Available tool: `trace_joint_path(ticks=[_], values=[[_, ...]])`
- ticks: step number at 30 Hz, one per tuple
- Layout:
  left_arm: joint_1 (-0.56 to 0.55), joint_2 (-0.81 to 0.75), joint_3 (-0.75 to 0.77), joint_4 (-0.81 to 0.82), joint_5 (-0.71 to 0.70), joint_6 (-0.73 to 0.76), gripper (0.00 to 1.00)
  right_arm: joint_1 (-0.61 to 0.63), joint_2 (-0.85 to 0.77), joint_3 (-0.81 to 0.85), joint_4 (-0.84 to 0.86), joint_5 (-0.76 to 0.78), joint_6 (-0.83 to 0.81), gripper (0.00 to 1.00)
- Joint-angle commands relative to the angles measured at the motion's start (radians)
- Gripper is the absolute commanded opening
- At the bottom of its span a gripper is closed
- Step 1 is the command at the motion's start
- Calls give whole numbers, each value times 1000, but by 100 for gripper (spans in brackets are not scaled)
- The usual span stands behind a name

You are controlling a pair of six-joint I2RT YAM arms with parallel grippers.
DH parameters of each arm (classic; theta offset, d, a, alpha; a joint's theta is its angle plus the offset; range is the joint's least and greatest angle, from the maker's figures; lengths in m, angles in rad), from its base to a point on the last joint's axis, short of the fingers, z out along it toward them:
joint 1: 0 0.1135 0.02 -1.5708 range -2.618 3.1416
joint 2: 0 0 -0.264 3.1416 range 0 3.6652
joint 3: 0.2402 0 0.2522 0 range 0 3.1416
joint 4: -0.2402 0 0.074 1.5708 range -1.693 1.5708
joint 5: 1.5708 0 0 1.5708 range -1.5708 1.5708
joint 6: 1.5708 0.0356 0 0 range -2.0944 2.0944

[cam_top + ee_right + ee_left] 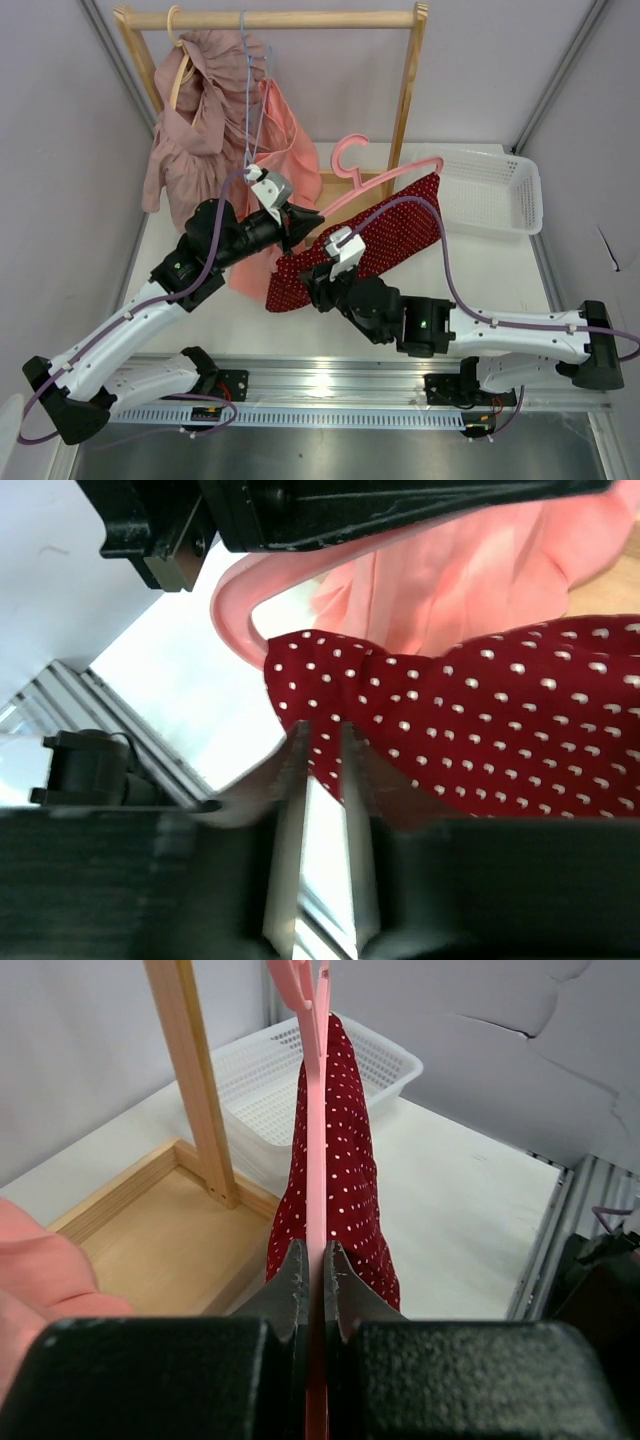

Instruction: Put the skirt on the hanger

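- The left gripper [312, 1260] is clamped tight on the hanger [316, 1110], a thin, smooth pink plastic bar seen edge-on in its wrist view.
- The right gripper [322, 745], jaws narrow, pinches a corner of the skirt [480, 750]; its own wrist view and the top view show this.
- The skirt, soft dark-red dotted cloth, drapes fan-shaped over the hanger's arm.
- The top view shows the hanger's curved hook beside the white lattice basket [495, 195].
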Motion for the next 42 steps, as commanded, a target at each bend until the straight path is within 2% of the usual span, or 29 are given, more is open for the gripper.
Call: trace_joint_path(ticks=[1, 2, 4, 5, 6, 9, 11, 15, 20, 23, 31, 38, 39, 42], values=[[-4, -14, 61, 108, -92, -17, 0, -5, -81, 52, -2, 45, -3, 35], [-4, -14, 66, 137, -99, -16, 0, -7, -93, 51, -35, 48, 0, 49], [-5, -12, 75, 141, -104, -14, 0, -30, -122, 66, -84, 33, 12, 64], [-5, -11, 85, 142, -107, -11, 0, -39, -128, 76, -109, 34, 18, 71], [-5, -5, 87, 139, -115, -8, 0, -44, -134, 84, -146, 64, 22, 72], [-5, 9, 116, 124, -148, 1, 0, -74, -180, 107, -230, 155, 52, 72], [-5, 18, 136, 122, -180, 4, 0, -143, -237, 132, -294, 172, 122, 72], [-5, 28, 205, 27, -228, 11, 0, -339, -338, 184, -492, 100, 238, 71], [-5, 18, 285, -108, -285, 11, 0, -546, -380, 280, -627, 42, 230, 71], [-5, 3, 303, -155, -303, -11, 0, -617, -385, 317, -657, 2, 223, 70], [-5, 41, 429, -276, -339, -45, 0, -677, -377, 357, -678, -40, 218, 69], [-5, 159, 627, -365, -414, -34, 0, -689, -349, 383, -681, -56, 210, 69], [-5, 175, 694, -382, -426, -32, 0, -691, -345, 386, -681, -59, 210, 69], [-5, 239, 751, -404, -458, -23, 0, -700, -334, 393, -677, -72, 210, 69]])
